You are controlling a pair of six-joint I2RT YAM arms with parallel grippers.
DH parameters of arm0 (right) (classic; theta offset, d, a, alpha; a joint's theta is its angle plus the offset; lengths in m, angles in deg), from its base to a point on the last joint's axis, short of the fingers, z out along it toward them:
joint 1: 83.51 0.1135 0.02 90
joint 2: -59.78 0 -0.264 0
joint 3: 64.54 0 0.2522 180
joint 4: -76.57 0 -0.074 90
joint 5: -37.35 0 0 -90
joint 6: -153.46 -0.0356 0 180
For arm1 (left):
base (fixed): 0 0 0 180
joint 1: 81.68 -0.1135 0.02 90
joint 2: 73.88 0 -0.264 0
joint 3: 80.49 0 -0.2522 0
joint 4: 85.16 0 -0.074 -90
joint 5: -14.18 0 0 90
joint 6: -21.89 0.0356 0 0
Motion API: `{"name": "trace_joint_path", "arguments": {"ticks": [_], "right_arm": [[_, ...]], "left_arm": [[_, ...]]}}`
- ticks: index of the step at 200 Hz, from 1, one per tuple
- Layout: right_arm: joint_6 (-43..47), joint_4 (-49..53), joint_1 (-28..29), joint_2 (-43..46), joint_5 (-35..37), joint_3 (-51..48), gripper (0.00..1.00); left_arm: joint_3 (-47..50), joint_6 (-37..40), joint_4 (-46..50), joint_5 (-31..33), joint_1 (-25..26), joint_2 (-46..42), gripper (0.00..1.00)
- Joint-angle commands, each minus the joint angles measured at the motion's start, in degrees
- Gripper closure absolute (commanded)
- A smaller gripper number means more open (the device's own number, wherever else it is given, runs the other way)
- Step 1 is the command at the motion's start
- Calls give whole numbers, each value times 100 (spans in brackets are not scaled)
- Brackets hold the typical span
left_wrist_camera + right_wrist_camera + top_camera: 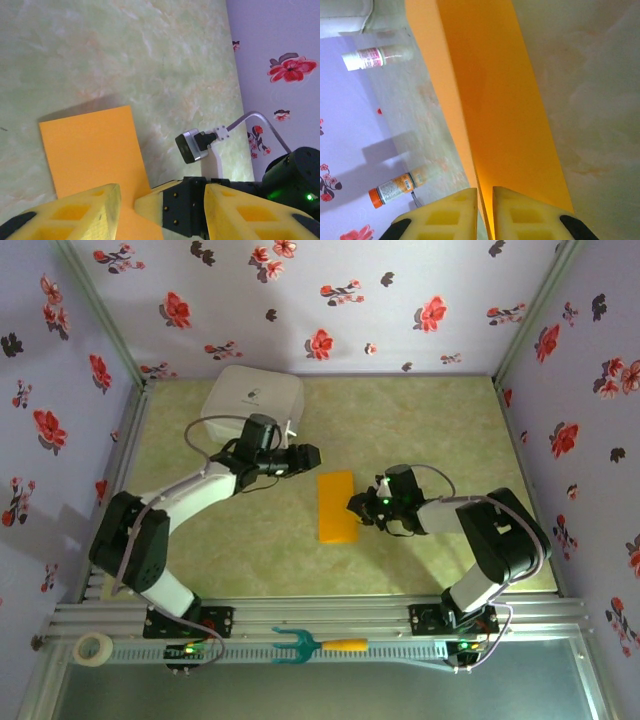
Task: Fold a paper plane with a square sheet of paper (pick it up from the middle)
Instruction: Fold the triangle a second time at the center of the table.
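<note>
Right arm reaches low toward the worktop's (430, 430) middle, right gripper (485, 192) pinching the folded orange paper (495, 100), whose gripped edge is hidden behind the fingers; left gripper (310, 455) hovers, jaws apart.

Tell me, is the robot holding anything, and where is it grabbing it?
The right end effector pinches the folded orange paper by its thin edge. The left end effector is open and holds nothing.

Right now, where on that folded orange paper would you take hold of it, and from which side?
The long right-hand edge of the orange paper, coming in low from the right. It is raised off the table there, so the thin edge can slip between fingers; the right tool pinches exactly there.
</note>
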Motion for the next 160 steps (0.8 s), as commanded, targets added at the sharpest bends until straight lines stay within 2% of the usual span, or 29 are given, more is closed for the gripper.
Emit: {"name": "trace_joint_path", "arguments": {"ticks": [1,24,74,119,130,160], "right_arm": [[316,438,-36,-32,23,180,81],[487,504,-153,-86,-233,243,80],[747,732,-258,-177,-472,427,83],[634,614,-269,-189,-542,443,86],[612,598,-266,-193,-545,446,86],[581,614,-267,-155,-521,443,87]], "left_arm": [[387,399,-49,218,87,-193,54],[751,757,-331,477,407,-459,57],[1800,1756,-1725,1886,1820,-926,58],[1708,3263,-1309,3588,3214,-662,54],[1729,3486,-1349,3994,3433,-551,53],[1524,3966,-1202,4554,3806,-221,51]]}}
